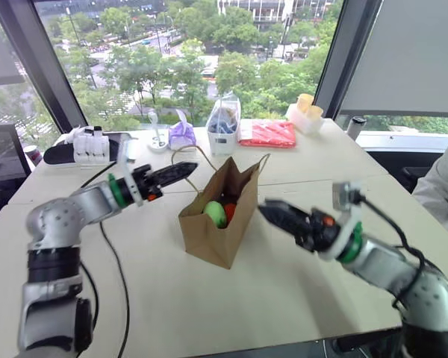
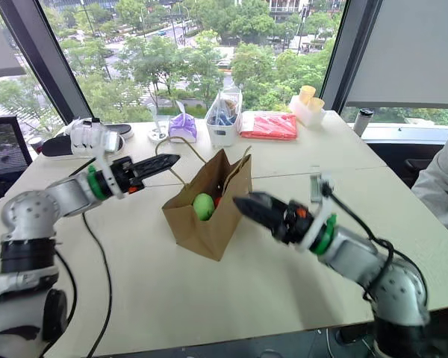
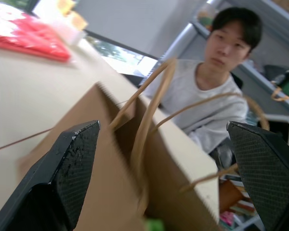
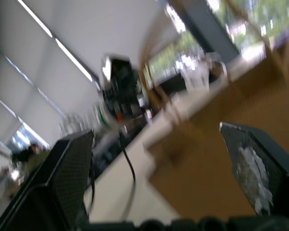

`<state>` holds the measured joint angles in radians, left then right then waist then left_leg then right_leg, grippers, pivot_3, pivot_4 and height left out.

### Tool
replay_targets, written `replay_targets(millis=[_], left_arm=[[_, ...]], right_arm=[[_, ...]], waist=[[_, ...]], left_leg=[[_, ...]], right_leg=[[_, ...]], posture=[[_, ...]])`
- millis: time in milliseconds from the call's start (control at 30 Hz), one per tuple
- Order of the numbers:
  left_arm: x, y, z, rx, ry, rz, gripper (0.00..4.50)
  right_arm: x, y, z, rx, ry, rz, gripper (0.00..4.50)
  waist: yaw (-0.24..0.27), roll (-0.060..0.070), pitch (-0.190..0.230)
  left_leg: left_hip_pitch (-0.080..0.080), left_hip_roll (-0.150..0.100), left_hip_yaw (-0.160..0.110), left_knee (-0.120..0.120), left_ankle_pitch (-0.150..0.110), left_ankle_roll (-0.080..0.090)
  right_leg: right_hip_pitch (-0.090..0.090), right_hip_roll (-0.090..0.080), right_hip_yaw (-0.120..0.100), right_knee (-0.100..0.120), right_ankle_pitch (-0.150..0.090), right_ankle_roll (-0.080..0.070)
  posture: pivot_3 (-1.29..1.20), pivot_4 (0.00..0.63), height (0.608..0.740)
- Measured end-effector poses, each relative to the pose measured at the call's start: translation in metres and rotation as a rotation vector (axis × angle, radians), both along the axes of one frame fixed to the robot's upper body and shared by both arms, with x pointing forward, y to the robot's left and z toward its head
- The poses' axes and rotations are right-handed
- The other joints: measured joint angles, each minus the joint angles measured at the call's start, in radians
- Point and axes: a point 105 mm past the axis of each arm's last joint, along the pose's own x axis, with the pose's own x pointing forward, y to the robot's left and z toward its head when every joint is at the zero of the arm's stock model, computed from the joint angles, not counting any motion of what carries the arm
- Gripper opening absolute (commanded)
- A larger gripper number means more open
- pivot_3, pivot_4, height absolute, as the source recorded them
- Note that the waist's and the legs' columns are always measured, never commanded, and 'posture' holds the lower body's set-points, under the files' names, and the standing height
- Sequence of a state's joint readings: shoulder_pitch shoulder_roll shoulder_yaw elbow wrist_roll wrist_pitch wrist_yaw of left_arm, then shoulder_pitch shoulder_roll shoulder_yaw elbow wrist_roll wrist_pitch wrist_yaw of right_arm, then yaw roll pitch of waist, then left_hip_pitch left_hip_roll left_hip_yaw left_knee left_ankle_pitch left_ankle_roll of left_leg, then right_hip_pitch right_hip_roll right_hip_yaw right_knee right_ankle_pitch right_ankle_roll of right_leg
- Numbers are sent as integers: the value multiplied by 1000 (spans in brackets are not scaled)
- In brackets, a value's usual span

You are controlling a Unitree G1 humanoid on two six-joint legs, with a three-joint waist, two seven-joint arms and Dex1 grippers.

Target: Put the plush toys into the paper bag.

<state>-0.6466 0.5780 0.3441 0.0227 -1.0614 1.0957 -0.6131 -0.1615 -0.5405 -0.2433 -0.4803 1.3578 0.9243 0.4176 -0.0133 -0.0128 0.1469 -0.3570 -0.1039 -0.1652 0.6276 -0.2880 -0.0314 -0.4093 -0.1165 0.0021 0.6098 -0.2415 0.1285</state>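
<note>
Already your bench [image 1: 299, 283] carries the whole job at its middle: the paper bag [image 1: 209, 231] stands upright there with its mouth open, and both plush toys sit inside it, the green toy [image 1: 215, 214] against the near wall and the orange toy [image 1: 230, 212] just beside it. Judged from that, the loading looks done, and the step in hand is getting clear without upsetting the bag.

Your left gripper [image 1: 181, 173] hovers near the bag's upper left edge, and your right gripper [image 1: 276, 215] hovers just off its right wall. Both sets of jaws stand wide with nothing between them.

Mind the handles [image 3: 149, 110]: in the left wrist view the paper loops arch right between the spread left fingers [image 3: 77, 159]. Draw that arm back along its own line, not sideways, or a fingertip may hook a loop and tip the bag. Take the right arm away from the wall first, since a brush there would likely push so light a bag over.
</note>
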Motion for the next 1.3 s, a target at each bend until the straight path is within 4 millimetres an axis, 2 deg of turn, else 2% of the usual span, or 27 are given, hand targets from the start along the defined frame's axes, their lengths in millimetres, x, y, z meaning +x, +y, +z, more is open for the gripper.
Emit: replay_targets(millis=[67, 133, 267, 333, 367, 467, 700, 1033, 1167, 1300], left_arm=[[-9, 9, -4, 29, -8, 34, 4500], [-17, 12, -8, 78, -10, 57, 4500], [-31, 21, -20, 158, 1, 141, 4500], [-44, 13, -29, 193, 14, 132, 4500], [-50, 8, -32, 183, 25, 118, 4500], [-66, 0, -39, 159, 51, 106, 4500], [-83, -18, -45, 188, 58, 53, 4500], [-77, -50, -55, 250, 6, -34, 4500], [-77, -47, -58, 312, -15, -54, 4500], [-78, -26, -46, 360, -38, -44, 4500]], right_arm=[[0, 2, -13, -28, 27, -8, 3949], [5, 4, -20, -50, 25, -28, 3216], [15, 12, -27, -71, 7, -36, 1287], [18, 22, -27, -79, -17, -1, 327], [18, 27, -28, -82, -20, 22, 157], [18, 37, -28, -82, -27, 84, 157], [22, 42, -25, -89, -25, 139, 157], [22, 60, -26, -111, -27, 209, 157], [26, 60, -30, -133, -22, 197, 157], [29, 57, -33, -152, -21, 178, 157]], waist=[[0, 0, 0], [2, 0, 0], [5, 0, 0], [4, 0, 0], [4, 0, 0], [7, 0, 0], [19, 0, 0], [26, 0, 0], [23, 0, 0], [23, 1, 1]], left_leg=[[0, 0, 0, 1, -1, 2], [1, 0, 1, 1, -1, 2], [1, 0, 0, 1, -1, 2], [1, 0, 0, 1, -1, 2], [1, 0, 0, 1, -1, 2], [1, 0, -1, 1, -1, 2], [1, 0, -1, 1, -1, 2], [1, -1, 0, 1, -1, 2], [1, 0, 0, -1, -1, 2], [0, 0, 0, -1, -1, 2]], right_leg=[[0, 0, 0, 0, 0, 0], [1, 0, 0, 0, 0, 0], [2, 0, 0, 0, 0, 0], [2, 0, 0, 0, 0, 0], [2, 0, 0, 0, 0, 0], [1, 0, 0, 0, 0, 0], [2, 0, 0, 0, 0, -1], [2, 0, 0, -1, -1, -2], [0, 0, 0, -1, -1, -2], [0, 0, 0, -1, -1, -2]], posture=[[0, 150, 740], [0, 150, 740], [0, 150, 740], [0, 150, 740], [0, 150, 740], [0, 150, 740], [0, 150, 740], [0, 150, 740], [0, 150, 740], [0, 150, 740]])
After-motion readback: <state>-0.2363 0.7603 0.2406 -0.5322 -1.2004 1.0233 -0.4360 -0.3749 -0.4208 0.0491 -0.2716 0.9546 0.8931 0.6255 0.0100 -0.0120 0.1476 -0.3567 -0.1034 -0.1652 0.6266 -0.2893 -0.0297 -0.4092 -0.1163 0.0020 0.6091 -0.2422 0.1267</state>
